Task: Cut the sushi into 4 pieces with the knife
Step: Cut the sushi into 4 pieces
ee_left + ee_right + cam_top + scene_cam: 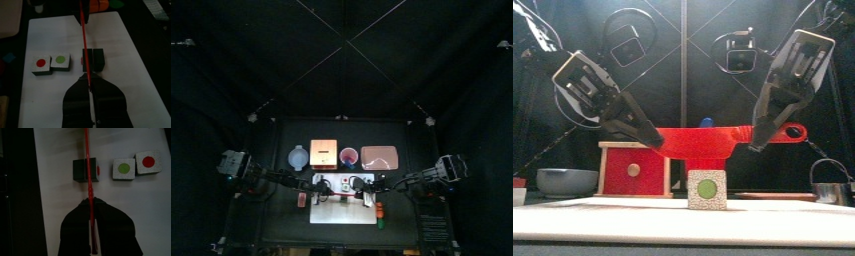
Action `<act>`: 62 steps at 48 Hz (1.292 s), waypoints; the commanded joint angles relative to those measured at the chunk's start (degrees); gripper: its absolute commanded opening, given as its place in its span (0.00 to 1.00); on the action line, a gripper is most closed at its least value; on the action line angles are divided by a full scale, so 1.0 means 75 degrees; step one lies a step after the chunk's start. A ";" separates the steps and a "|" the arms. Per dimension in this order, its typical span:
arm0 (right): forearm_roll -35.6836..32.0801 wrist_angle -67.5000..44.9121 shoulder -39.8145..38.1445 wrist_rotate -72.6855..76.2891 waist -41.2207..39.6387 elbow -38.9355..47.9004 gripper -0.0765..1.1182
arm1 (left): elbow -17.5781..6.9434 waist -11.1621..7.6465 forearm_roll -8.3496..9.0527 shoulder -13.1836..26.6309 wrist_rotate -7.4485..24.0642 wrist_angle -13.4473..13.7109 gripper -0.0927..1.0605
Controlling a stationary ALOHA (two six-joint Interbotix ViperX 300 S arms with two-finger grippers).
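Now L+R arms [596, 85] inward — fingers [644, 128] on knife [714, 143].

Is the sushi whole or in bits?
In bits: a red-dotted slice and a green-dotted slice lie apart from the dark green block under the red knife.

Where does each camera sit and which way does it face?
Top: high above, looking down at the board; both arms show.
Front: table's front edge, looking level at a sushi block; left tool and right tool grip the knife.
Left wrist: on left arm, looking along the knife; own jaws clamp it.
Right wrist: same, from right arm.
Both wrist views share the knife over the block.
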 commanded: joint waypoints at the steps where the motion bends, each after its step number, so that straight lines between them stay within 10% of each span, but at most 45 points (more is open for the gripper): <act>1: 0.0094 -0.0082 0.0000 0.0023 0.0035 -0.0164 0.24 | -0.0188 -0.0082 -0.0070 0.0105 0.0012 -0.0023 0.14; 62: 0.0563 -0.0434 0.1758 0.0023 0.0234 -0.0281 0.24 | -0.0410 -0.0293 -0.0727 0.2062 0.0023 -0.0082 0.14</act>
